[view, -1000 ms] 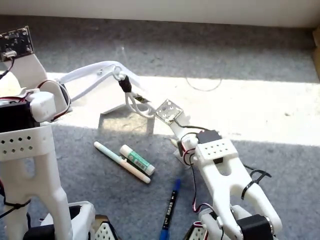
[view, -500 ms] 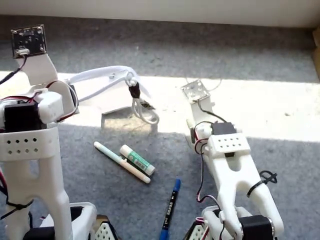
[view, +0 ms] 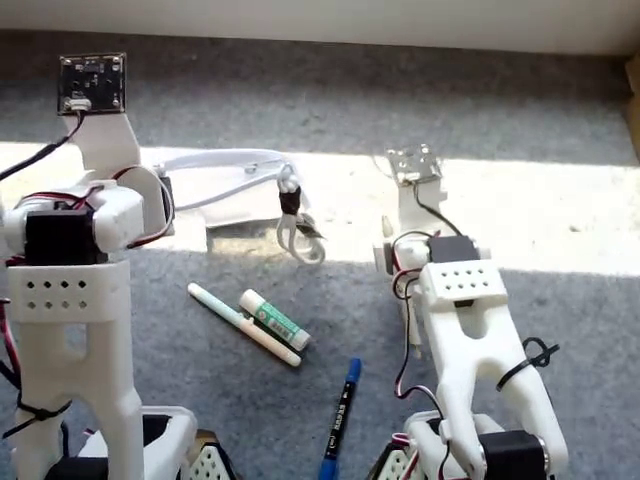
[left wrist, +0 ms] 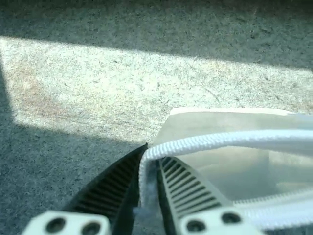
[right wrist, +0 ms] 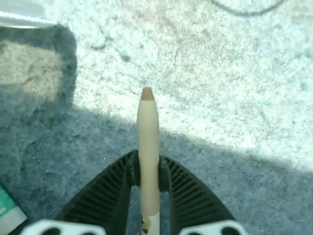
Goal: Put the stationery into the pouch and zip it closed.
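Observation:
My left gripper [left wrist: 146, 169] is shut on the zipper edge of the white translucent pouch [left wrist: 234, 161]. The pouch [view: 225, 180] hangs just above the carpet at the back left, its zip pull and white cord loop [view: 298, 235] dangling at its right end. To its right, my right gripper [right wrist: 148, 169] is shut on a beige pencil [right wrist: 147, 127], tip pointing away over the carpet. The pencil [view: 386, 232] is apart from the pouch. On the carpet in front lie a white pen [view: 243, 325], a glue stick [view: 273, 319] and a blue pen [view: 341, 408].
Grey carpet with a bright sunlit band [view: 520, 215] across the middle. A thin wire [view: 405, 175] lies on the carpet behind the right arm. The glue stick's end [right wrist: 7, 210] and a pouch corner [right wrist: 22, 14] appear in the right wrist view.
The right arm has swung right, away from the pouch mouth, with the pencil still in its gripper. The left arm has turned and the pouch has shifted right, hanging flatter.

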### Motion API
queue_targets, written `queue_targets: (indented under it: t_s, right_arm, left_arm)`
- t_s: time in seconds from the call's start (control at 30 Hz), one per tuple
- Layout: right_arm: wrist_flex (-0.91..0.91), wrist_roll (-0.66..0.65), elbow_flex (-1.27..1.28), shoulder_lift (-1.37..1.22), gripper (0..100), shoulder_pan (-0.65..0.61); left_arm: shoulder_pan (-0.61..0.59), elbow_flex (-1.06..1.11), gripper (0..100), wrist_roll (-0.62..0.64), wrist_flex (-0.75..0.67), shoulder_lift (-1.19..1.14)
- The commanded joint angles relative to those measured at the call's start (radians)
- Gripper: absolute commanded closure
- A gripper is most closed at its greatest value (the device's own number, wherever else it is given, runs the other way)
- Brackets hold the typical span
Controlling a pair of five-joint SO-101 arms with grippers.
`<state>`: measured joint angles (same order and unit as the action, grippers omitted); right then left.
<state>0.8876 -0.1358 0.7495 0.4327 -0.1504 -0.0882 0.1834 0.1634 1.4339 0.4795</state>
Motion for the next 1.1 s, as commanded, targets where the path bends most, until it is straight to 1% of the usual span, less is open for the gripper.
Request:
queue_targets:
  t_s: [0.0,0.1,0.2,0.33,0.43,0.67,0.73,0.87,1.07]
  right_arm:
    - [0.008,0.068,-0.065,0.058,99.4,0.028]
    - [0.007,0.124,-0.067,0.058,99.4,0.031]
    - [0.008,0.161,-0.093,0.058,99.4,0.031]
    - [0.008,0.193,-0.122,0.058,99.4,0.033]
    - [0.008,0.207,-0.131,0.079,99.4,0.033]
    - [0.008,0.213,-0.099,0.367,99.4,0.016]
    - [0.007,0.212,-0.067,0.446,99.4,0.008]
    - [0.007,0.212,-0.045,0.573,99.4,-0.022]
    - [0.002,0.213,-0.054,0.673,99.4,-0.024]
  left_arm:
    - [0.081,0.016,99,-0.003,0.005,0.002]
    - [0.114,0.019,99,-0.002,0.009,0.002]
    - [0.116,0.016,99,-0.002,0.009,0.002]
    - [0.114,0.013,99,0.000,0.009,0.008]
    - [0.116,0.021,99,0.000,0.009,0.062]
    - [0.116,0.119,98,-0.002,-0.018,0.228]
    - [0.116,0.147,96,-0.002,-0.041,0.240]
    - [0.116,0.160,89,0.000,-0.041,0.240]
    - [0.114,0.157,87,0.000,-0.037,0.246]
